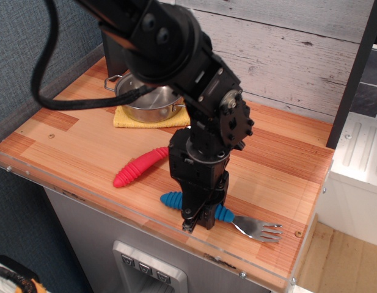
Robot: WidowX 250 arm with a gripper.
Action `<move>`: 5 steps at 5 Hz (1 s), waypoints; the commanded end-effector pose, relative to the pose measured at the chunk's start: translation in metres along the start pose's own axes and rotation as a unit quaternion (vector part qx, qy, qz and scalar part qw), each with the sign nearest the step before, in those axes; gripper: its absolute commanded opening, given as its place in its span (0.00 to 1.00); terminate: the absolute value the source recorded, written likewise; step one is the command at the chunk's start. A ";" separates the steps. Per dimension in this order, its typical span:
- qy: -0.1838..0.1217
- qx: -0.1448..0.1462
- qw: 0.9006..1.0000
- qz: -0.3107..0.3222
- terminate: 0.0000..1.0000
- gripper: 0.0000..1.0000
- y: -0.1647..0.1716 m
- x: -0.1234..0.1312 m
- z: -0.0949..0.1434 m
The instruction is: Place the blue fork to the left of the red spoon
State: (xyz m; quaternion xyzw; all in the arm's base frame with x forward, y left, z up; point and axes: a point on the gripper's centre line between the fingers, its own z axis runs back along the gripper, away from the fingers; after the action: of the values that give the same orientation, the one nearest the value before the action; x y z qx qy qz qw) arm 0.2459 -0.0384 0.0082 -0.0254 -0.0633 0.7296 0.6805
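Note:
The blue fork lies near the table's front edge, with its silver tines pointing right. My gripper points straight down over the middle of its ribbed handle, with the jaws closed around the handle. The fork still rests on the wood. The red spoon lies just behind and to the left of the fork, angled up to the right. Its bowl is hidden behind my arm.
A steel pot sits on a yellow cloth at the back left. The wooden table has a clear plastic lip along the front edge. A plank wall stands behind, and a white unit stands to the right.

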 end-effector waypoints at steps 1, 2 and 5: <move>-0.006 -0.047 0.999 0.027 0.00 0.00 -0.011 0.015 0.040; -0.010 -0.049 0.998 0.046 0.00 0.00 -0.010 0.038 0.052; -0.046 -0.034 0.996 0.074 0.00 0.00 -0.011 0.115 0.055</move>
State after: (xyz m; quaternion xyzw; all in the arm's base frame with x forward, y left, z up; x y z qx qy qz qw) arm 0.2333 0.0761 0.0617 -0.0142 -0.1034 0.7756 0.6226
